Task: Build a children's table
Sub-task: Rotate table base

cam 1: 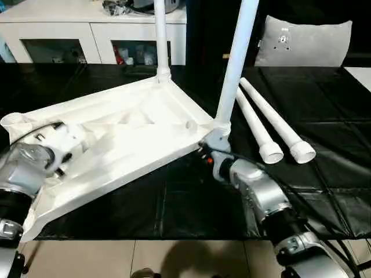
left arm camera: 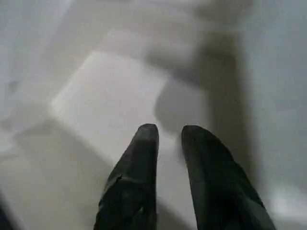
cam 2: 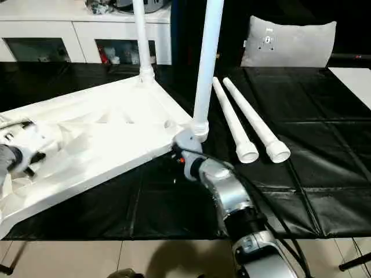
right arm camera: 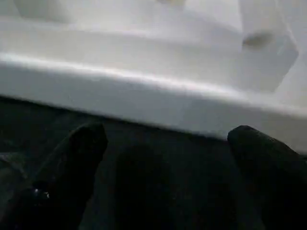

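The tabletop (cam 1: 124, 136) is lying underside-up for leg fitting — left gripper (left arm camera: 169, 136) nearly closed on nothing, right gripper (right arm camera: 168, 143) spread wide, empty.

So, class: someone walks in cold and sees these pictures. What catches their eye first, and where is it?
First, the white tabletop, lying upside down and tilted on the black mat, ribbed underside up, with two fitted legs standing up from its far and right corners. Next, two loose legs lying side by side on the mat to its right. Then the right gripper, open wide just below the tabletop's near-right edge.
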